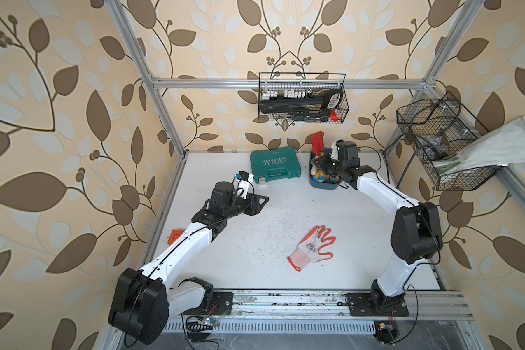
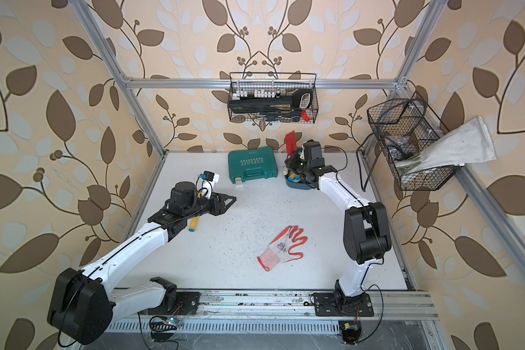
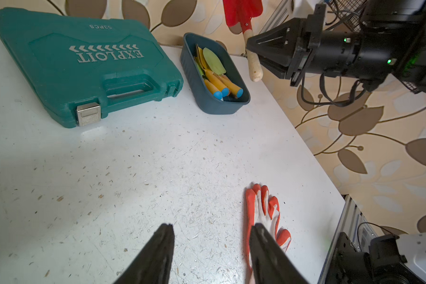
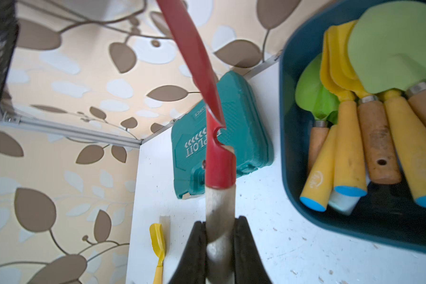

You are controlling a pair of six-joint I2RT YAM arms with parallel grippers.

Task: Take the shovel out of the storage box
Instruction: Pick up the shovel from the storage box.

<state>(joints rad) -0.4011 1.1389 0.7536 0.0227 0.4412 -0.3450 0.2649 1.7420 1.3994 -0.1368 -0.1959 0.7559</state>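
Observation:
A shovel with a red blade (image 1: 318,141) (image 2: 291,141) and a pale wooden handle (image 4: 219,201) hangs in the air, blade up. My right gripper (image 4: 220,223) is shut on the handle. In the left wrist view the handle (image 3: 254,66) hangs beside the far end of the storage box (image 3: 207,100), clear of its rim. The dark blue box (image 1: 323,184) (image 2: 299,185) holds several small tools (image 4: 369,137) with yellow and wooden handles. My left gripper (image 3: 210,227) is open over bare table near the middle left (image 1: 262,201), holding nothing.
A teal "EXPLOIT" case (image 1: 275,166) lies left of the box. An orange-and-white glove (image 1: 314,247) lies at the front middle. A yellow tool (image 2: 193,225) lies under my left arm. Wire baskets hang on the back rail (image 1: 302,98) and the right rail (image 1: 437,142).

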